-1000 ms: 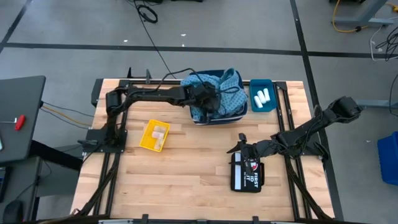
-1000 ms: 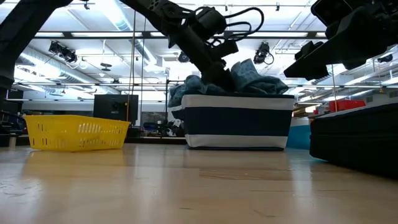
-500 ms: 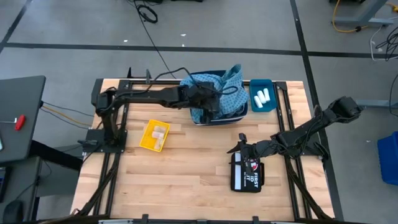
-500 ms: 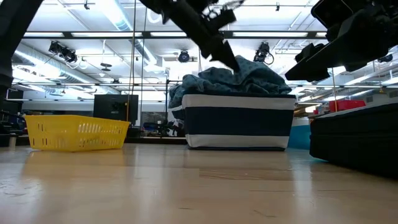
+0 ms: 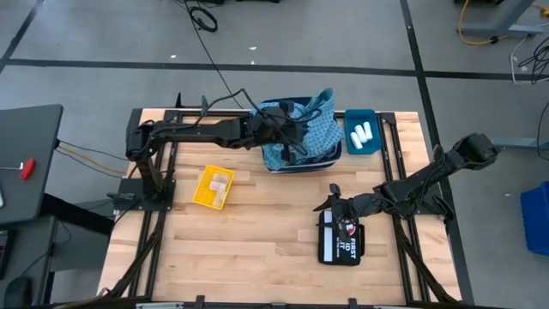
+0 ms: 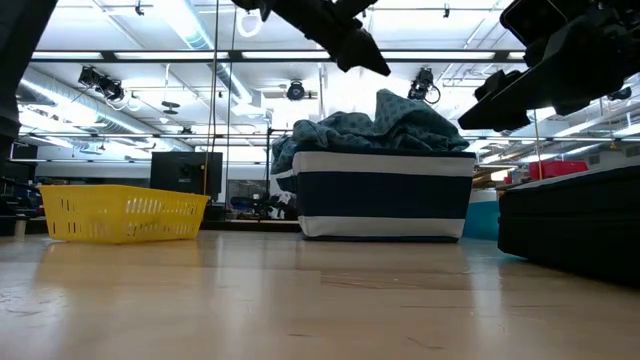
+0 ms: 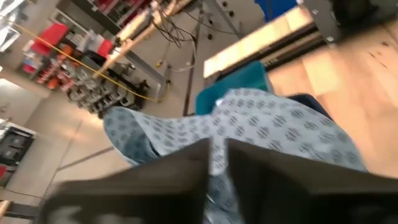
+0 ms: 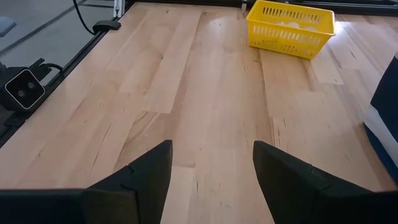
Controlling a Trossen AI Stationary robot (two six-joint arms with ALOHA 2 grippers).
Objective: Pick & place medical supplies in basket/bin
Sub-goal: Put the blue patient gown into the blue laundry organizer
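Bench (image 5: 257,257): wood, seen whole from above; near edge bare.
Black case (image 5: 340,239): lies flat on the near right of the bench, closed, with a red and white label.
Right gripper (image 5: 333,196): hangs just beyond the case's far edge; jaws stand wide with nothing between them. This arm waits.
Yellow basket (image 5: 213,187): left of centre, well apart from the case; a few pale items lie inside, too small to identify.
Navy bin (image 6: 385,195): far centre of the bench, heaped above its rim with the blue cloths (image 5: 313,133). The low view shows the heap standing clear above the white band.
Left gripper (image 5: 287,137): reaches across from the left and hovers over the bin's left half; in the low view it is raised above the heap and apart from it. Jaws narrow, nearly together; the wrist view shows a thin gap with patterned cloth beyond it, and I cannot tell whether any cloth is pinched.
Teal tray (image 5: 361,131): just right of the bin, holding white rolls (image 5: 363,133).
Step in hand: judged to be settling the cloths into the bin, with the left gripper clear above the load.
Next move: appears to call for either tucking the cloth corner that stands up at the bin's far right, or turning to another item; a downward push should avoid dragging the heap over the rim.
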